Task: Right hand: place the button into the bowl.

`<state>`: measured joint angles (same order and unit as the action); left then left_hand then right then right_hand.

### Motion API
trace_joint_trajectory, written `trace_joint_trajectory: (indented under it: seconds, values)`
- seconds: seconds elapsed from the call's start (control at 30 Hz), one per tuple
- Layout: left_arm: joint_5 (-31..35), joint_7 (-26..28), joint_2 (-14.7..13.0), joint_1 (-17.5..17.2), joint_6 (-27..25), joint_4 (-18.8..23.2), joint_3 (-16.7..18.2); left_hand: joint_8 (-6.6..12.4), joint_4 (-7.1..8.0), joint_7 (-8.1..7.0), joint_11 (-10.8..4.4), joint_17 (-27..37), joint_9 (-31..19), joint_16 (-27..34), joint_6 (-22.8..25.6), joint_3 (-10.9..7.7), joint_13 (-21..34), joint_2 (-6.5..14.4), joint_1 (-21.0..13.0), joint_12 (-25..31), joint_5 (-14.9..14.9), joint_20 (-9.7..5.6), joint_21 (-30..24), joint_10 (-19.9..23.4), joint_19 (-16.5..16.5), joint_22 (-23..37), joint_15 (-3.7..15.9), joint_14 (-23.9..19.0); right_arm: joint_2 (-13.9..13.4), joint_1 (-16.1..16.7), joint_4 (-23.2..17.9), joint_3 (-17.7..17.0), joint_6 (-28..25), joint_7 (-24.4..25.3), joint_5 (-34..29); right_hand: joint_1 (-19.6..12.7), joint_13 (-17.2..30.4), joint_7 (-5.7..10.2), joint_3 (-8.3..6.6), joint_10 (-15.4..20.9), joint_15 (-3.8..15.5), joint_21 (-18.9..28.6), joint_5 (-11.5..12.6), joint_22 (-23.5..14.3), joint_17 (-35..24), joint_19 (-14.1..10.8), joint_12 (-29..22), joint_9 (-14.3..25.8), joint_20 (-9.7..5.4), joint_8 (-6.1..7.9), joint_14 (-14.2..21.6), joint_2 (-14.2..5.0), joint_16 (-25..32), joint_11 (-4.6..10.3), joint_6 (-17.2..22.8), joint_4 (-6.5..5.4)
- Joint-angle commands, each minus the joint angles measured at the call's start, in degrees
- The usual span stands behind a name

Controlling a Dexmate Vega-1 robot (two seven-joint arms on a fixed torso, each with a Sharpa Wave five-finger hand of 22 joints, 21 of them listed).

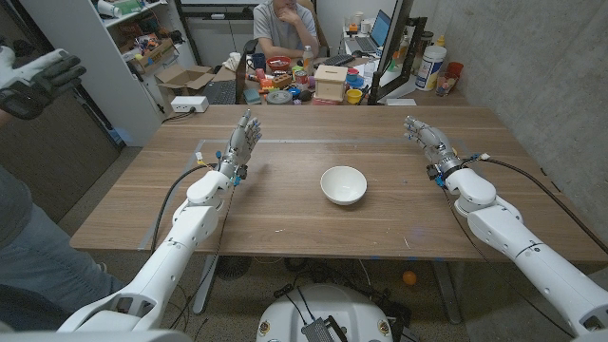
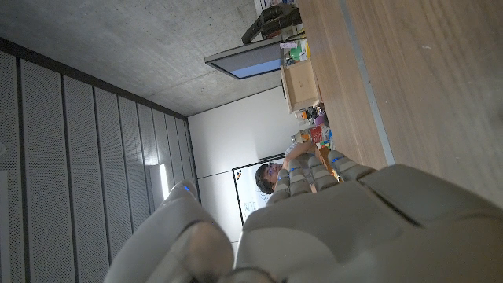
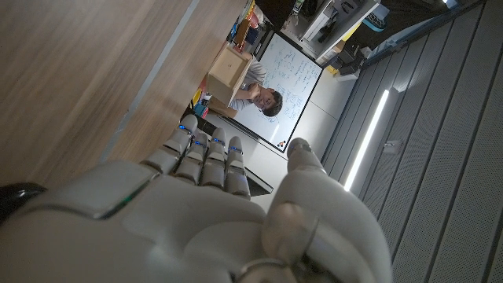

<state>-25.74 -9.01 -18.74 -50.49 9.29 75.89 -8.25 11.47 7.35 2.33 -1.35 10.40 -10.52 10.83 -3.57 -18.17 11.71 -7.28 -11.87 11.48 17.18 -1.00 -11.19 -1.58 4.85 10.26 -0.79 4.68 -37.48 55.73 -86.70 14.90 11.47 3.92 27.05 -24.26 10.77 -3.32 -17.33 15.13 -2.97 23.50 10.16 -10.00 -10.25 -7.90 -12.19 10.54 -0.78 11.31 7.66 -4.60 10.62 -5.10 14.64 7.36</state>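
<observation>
The right hand [image 1: 425, 138] stood over the far right part of the wooden table [image 1: 285, 209], fingers stretched out and apart, holding nothing; in the right wrist view its fingers [image 3: 206, 153] reached toward the table's far edge, where a small wooden box [image 3: 228, 71] stood among clutter. The left hand [image 1: 243, 139] was likewise raised on the opposite side, its fingers extended and empty. The white bowl [image 1: 343, 184] sat between the two hands, nearer the robot than either, well apart from the right hand and to its left. I could not make out a button anywhere on the table or in the bowl. Beyond the table a person [image 1: 284, 27] sat at a cluttered desk.
</observation>
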Motion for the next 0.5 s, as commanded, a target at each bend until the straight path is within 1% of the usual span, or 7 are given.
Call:
trace_joint_trajectory:
  seconds: [0.03,0.07,0.13,0.17,0.23,0.4,0.5]
  values:
    - [0.3,-0.2,0.2,-0.3,-1.2,0.6,0.4,0.32,-0.34,-0.11,-0.34,0.2,-0.2,0.1,0.2,-0.26,-0.1,0.5,-0.3,0.5,0.3,0.60,-0.1,0.2,0.4,0.1,0.16,-0.1,-3.2,1.4,-1.6,-1.2,-0.5,0.3,-1.4,-1.2,0.2,1.20,-0.16,-0.1,-0.31,-0.4,0.1,-0.1,-0.1,-0.3,-0.2,0.3,0.57,0.02,-0.2,0.20,0.0,0.42,0.2,0.85]
    - [0.1,-0.5,0.3,-0.3,-1.1,0.6,0.5,0.30,-0.38,-0.12,-0.33,0.2,-0.2,0.1,0.2,-0.19,-0.1,0.5,-0.3,0.5,0.3,1.43,-0.1,0.2,0.5,0.2,0.15,-0.1,-3.4,1.5,-1.9,-1.3,-0.9,0.6,-1.5,-1.4,0.2,1.49,-0.13,-0.2,-0.76,-0.5,0.1,-0.1,-0.1,-0.3,-0.2,0.3,0.82,-0.03,-0.1,0.35,0.1,0.57,0.1,0.99]
    - [0.1,-0.8,0.3,-0.3,-0.9,0.4,0.5,0.28,-0.40,-0.13,-0.33,0.2,-0.2,0.1,0.2,-0.12,-0.2,0.6,-0.4,0.4,0.4,2.14,0.0,0.1,0.7,0.2,-0.05,-0.1,-4.0,1.5,-2.3,-1.2,-1.6,0.7,-1.9,-1.8,0.2,2.14,-0.10,-0.6,-0.99,-0.6,0.0,-0.1,-0.1,-0.5,-0.1,0.3,1.32,-0.11,-0.3,0.61,0.0,0.89,-0.2,1.21]
    - [0.2,-0.8,0.2,-0.3,-0.9,0.5,0.5,0.26,-0.41,-0.14,-0.35,0.2,-0.2,0.0,0.2,-0.09,-0.2,0.6,-0.4,0.4,0.4,2.41,0.0,0.0,0.9,0.2,-0.18,0.0,-4.3,1.6,-2.6,-1.3,-2.0,0.9,-2.1,-2.0,0.2,2.33,-0.09,-0.7,-1.07,-0.8,0.0,-0.1,-0.1,-0.4,0.0,0.3,1.88,-0.16,-0.5,0.74,0.0,0.91,-0.3,1.33]
    - [0.2,-0.9,0.3,-0.3,-0.9,0.6,0.5,0.25,-0.42,-0.16,-0.36,0.2,-0.2,0.0,0.2,-0.07,-0.2,0.6,-0.4,0.4,0.4,2.65,0.0,0.0,0.9,0.2,-0.26,0.0,-5.0,1.7,-3.0,-1.3,-2.5,0.9,-2.8,-2.3,0.3,2.49,-0.12,-1.1,-1.21,-0.9,0.0,-0.1,-0.1,-0.4,0.1,0.3,2.47,-0.19,-0.8,0.86,-0.1,0.93,-0.4,1.48]
    - [0.3,-1.1,0.2,-0.4,-1.0,0.9,0.5,0.21,-0.45,-0.20,-0.44,0.2,-0.2,0.0,0.2,0.02,-0.3,0.7,-0.4,0.3,0.5,3.45,0.0,-0.1,1.0,0.2,-0.40,0.0,-7.1,2.2,-5.2,-1.4,-5.4,2.8,-5.3,-3.1,0.3,2.95,-0.19,-1.8,-1.70,-1.3,0.0,-0.1,-0.1,-0.5,0.2,0.3,3.74,-0.27,-1.4,1.12,-0.2,1.34,-0.8,1.78]
    - [0.2,-1.1,0.3,-0.6,-1.0,1.2,0.5,0.21,-0.46,-0.16,-0.47,0.2,-0.3,0.0,0.2,0.06,-0.3,0.7,-0.4,0.3,0.5,3.94,0.0,-0.1,1.1,0.2,-0.49,0.0,-7.3,2.7,-5.4,-1.7,-5.4,4.2,-6.4,-3.4,0.3,3.05,-0.20,-2.0,-1.79,-1.4,0.0,-0.1,-0.1,-0.6,0.3,0.3,4.23,-0.25,-1.6,1.27,-0.2,1.38,-0.9,1.89]
